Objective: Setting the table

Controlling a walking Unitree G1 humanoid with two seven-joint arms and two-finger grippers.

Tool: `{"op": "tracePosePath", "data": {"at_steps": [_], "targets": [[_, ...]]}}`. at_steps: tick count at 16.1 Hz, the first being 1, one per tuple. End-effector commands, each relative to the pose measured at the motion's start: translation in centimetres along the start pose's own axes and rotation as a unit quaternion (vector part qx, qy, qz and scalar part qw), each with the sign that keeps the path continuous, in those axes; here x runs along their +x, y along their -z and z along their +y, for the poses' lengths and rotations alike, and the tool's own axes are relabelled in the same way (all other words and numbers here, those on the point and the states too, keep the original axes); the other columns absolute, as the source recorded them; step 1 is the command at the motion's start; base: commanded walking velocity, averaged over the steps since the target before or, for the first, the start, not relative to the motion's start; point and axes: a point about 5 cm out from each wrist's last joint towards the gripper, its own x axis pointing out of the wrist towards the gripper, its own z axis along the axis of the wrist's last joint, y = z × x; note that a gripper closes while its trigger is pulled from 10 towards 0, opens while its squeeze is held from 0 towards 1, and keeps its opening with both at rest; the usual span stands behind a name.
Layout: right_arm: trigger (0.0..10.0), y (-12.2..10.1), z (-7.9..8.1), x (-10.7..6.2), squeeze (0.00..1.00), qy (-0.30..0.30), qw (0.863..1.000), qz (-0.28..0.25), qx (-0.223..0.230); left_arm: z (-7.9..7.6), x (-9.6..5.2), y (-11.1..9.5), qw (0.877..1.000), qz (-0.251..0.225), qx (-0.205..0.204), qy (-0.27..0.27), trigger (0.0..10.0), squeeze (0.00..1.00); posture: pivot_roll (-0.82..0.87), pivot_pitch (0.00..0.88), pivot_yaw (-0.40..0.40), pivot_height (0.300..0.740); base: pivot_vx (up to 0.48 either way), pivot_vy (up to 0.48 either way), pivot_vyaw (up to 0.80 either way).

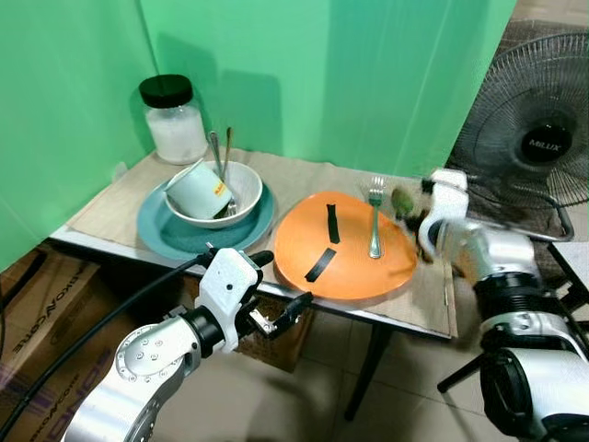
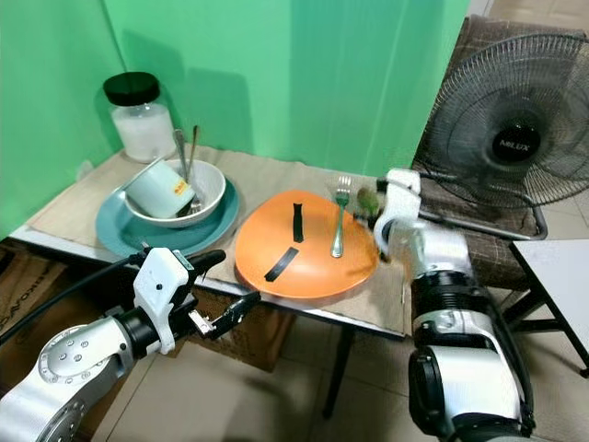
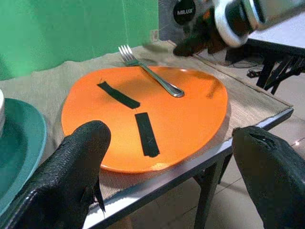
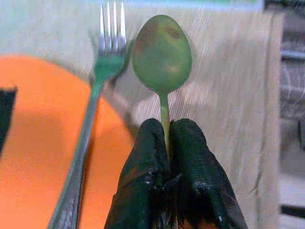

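An orange plate [image 1: 340, 244] with two black tape strips lies on the tan mat at the table's front right. A fork [image 1: 375, 216] rests on its far right part, tines away from me. My right gripper [image 4: 166, 126] is shut on the handle of a spoon [image 4: 162, 52]. It holds the spoon's bowl over the mat just right of the fork, beside the plate's rim [image 1: 402, 201]. My left gripper [image 1: 281, 281] stands open with nothing in it, above the table's front edge, in front of the orange plate [image 3: 157, 109].
A teal plate [image 1: 175, 235] at the left carries a white bowl [image 1: 241, 184] holding a tipped cup [image 1: 198, 191] and upright utensils [image 1: 221, 152]. A lidded jar [image 1: 175, 120] stands behind. A fan [image 1: 543, 138] is at the right and a cardboard box [image 1: 37, 304] under the table.
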Motion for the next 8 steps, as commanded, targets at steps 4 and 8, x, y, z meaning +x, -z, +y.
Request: {"op": "tracePosePath", "data": {"at_steps": [4,8], "targets": [[0.0,-2.9,1.1,-2.4,0.00,-0.045,0.996,-0.078,0.027,0.8,-0.1,-0.3,1.000,0.000,0.017,-0.011,10.0,0.00,-0.12,0.000,0.005,0.740,0.000,0.000,0.00],[4.3,-4.0,2.5,-6.2,0.00,-0.146,0.959,-0.244,0.020,3.3,0.2,-1.0,0.992,-0.015,0.036,-0.121,10.0,0.00,-0.11,0.000,0.022,0.740,0.000,0.000,0.00]]}}
